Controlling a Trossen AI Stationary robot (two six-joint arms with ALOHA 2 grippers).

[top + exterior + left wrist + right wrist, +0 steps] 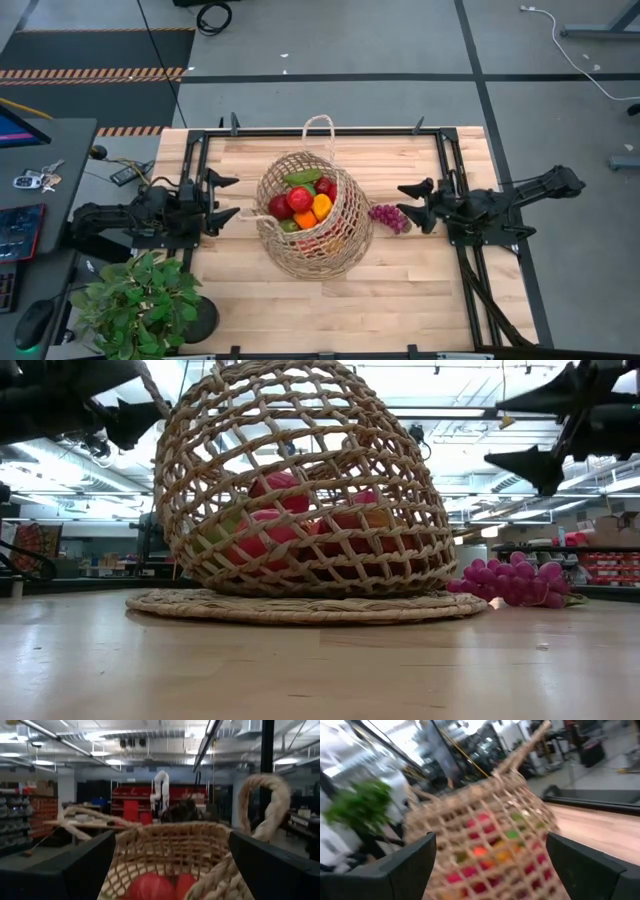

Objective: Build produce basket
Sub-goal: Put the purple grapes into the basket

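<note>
In the high view the grapes [389, 217] lie on the bare table [420, 290] just right of centre, touching or nearly touching the right flank of the basket [345, 245]. The right gripper [417, 204] hovers just beside them, slightly to their right and a little higher in the frame, its fingers spread wide and holding nothing. It is clearly the nearer arm: the grapes sit between its fingertips and the basket wall. The bunch's long axis runs roughly left to right across the frame, slanting a little downward toward the right.

The low view shows the grapes [515, 583] resting on the tabletop at right of the basket [300, 480], with the right gripper [535, 430] well above them, so I judge the next move is a short descent onto the bunch.

The basket stands at the centre of the high view, tipped so its mouth faces upper left, with the produce [303, 203] piled inside: red, orange, yellow and green pieces. Beyond it, at the frame's left, the left gripper [228, 198] waits near the rim, fingers also spread and empty, the basket's mouth before it in its wrist view.
</note>
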